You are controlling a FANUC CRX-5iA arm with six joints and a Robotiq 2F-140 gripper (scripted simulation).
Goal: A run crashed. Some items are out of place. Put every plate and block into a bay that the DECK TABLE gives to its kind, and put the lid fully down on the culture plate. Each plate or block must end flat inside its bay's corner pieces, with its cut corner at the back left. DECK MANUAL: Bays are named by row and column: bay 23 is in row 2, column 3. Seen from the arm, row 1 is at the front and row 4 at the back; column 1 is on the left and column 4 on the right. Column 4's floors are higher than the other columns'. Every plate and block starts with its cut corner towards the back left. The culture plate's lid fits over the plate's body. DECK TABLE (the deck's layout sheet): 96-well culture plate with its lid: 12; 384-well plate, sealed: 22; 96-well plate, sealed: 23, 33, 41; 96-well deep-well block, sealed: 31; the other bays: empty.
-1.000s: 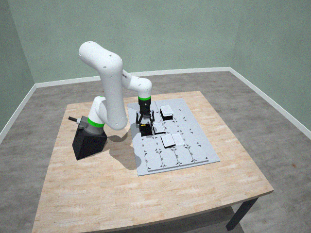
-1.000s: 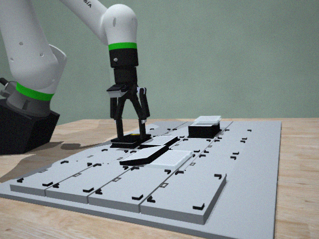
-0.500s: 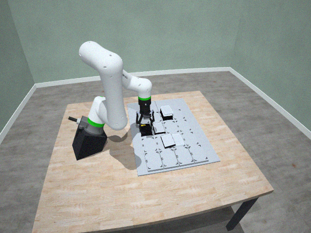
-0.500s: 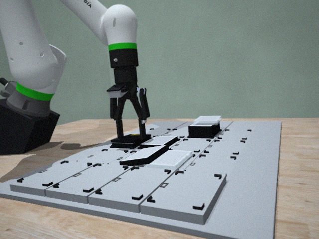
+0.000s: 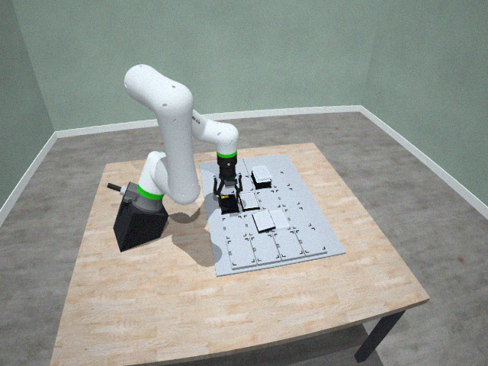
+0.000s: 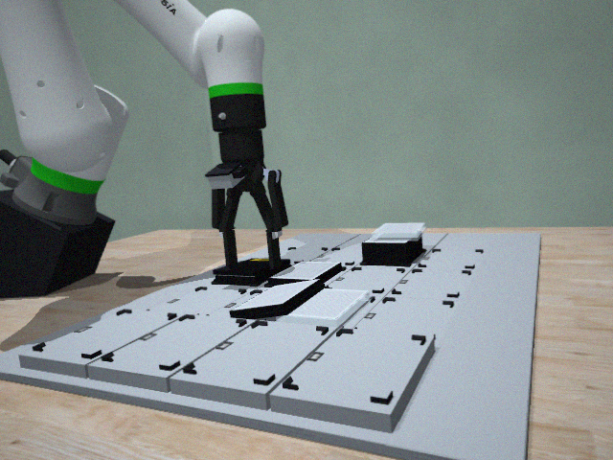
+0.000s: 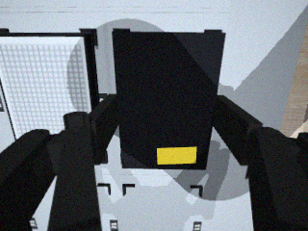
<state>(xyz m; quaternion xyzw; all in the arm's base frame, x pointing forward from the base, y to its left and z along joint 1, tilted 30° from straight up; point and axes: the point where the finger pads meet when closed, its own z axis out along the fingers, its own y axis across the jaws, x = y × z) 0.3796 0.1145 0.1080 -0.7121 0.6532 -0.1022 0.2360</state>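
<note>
My gripper [image 5: 227,194] [image 6: 250,257] [image 7: 166,109] points straight down and is shut on the long sides of a black plate with a yellow label [image 5: 228,203] [image 6: 251,272] [image 7: 166,96]. The plate lies low in a bay at the arm end of the deck, between corner pieces. A white fine-grid plate [image 5: 248,200] [image 6: 307,270] [image 7: 45,82] lies flat in the bay beside it. A black plate with a white top [image 5: 263,220] [image 6: 277,299] is tilted, leaning on a flat all-white piece [image 5: 280,218] [image 6: 329,304]. A tall black block with a white top [image 5: 261,175] [image 6: 393,242] stands in a far bay.
The grey deck lies on a wooden table. Its raised bays [image 6: 222,361] along one edge hold nothing. The arm's black base [image 5: 137,224] stands on the table beside the deck. Small black corner pieces stick up around every bay.
</note>
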